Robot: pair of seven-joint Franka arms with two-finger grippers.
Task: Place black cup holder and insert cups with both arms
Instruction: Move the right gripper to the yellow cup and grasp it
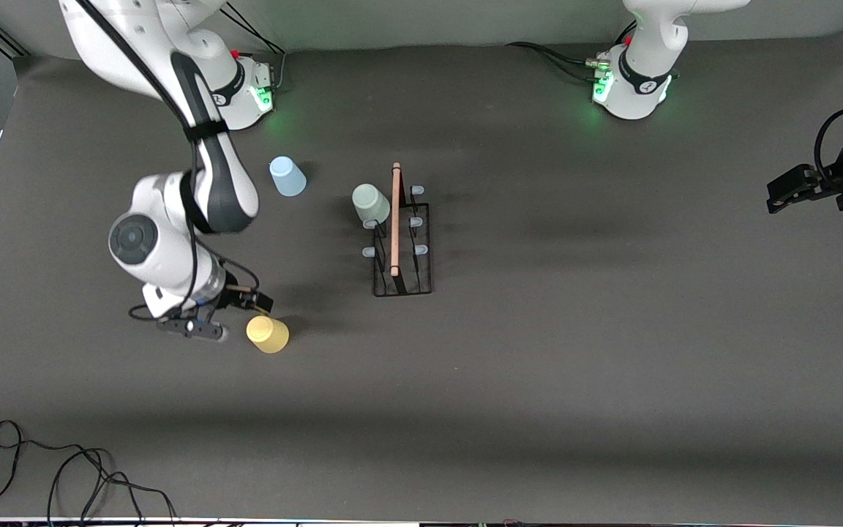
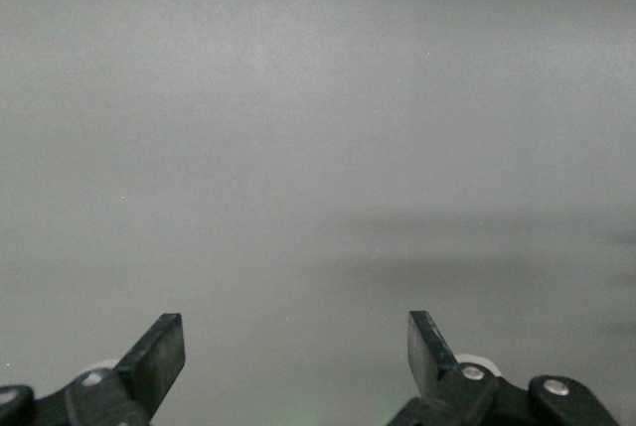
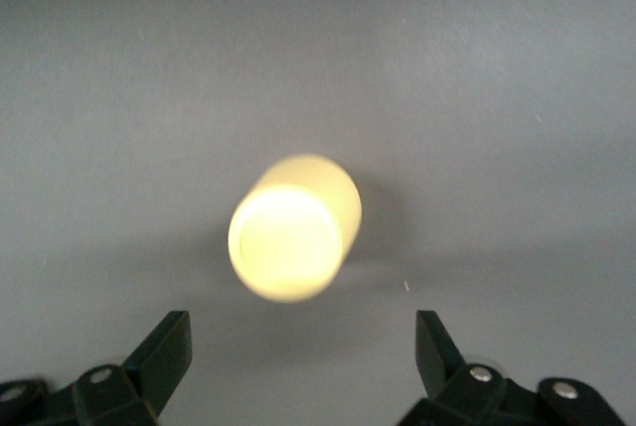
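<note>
Rack of black wire, the black cup holder (image 1: 401, 252), stands upright on the grey worktop (image 1: 575, 351), and I place everything from it. The pale green cup (image 1: 371, 203) sits upside down on one of its prongs, at the end farther from the front camera. The light blue cup (image 1: 287, 176) stands on the worktop toward my right arm's end from the holder. The yellow cup (image 1: 268, 334) is nearer to the front camera than the holder, also on that end. My right hand (image 1: 205, 327) is just beside the yellow cup (image 3: 293, 240), fingers spread, grasping nothing. My left hand (image 1: 787, 192) waits well apart from the holder, at my left arm's end, also released and empty (image 2: 296, 356).
</note>
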